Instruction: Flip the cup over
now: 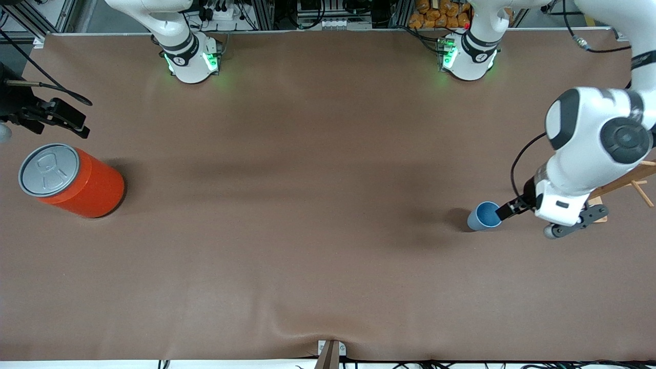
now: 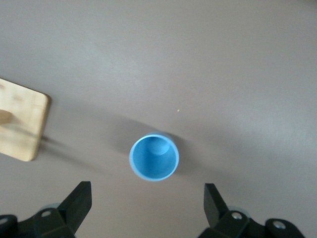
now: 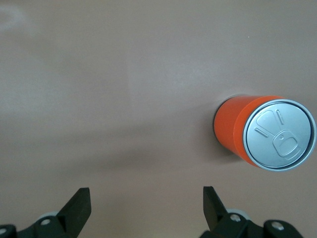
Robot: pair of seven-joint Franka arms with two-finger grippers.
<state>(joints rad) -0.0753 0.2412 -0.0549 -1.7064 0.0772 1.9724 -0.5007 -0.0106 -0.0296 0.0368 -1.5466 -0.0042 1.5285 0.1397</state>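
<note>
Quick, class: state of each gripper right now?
Left gripper: open, holding nothing, fingers apart above the upright cup.
Right gripper: open, holding nothing, near the orange can.

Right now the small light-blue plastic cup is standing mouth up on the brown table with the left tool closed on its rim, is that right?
Not quite. The small light-blue plastic cup does stand mouth up on the brown table, but the left tool is open, with its fingers clear of the cup. The left wrist view shows the gap on both sides.
</note>
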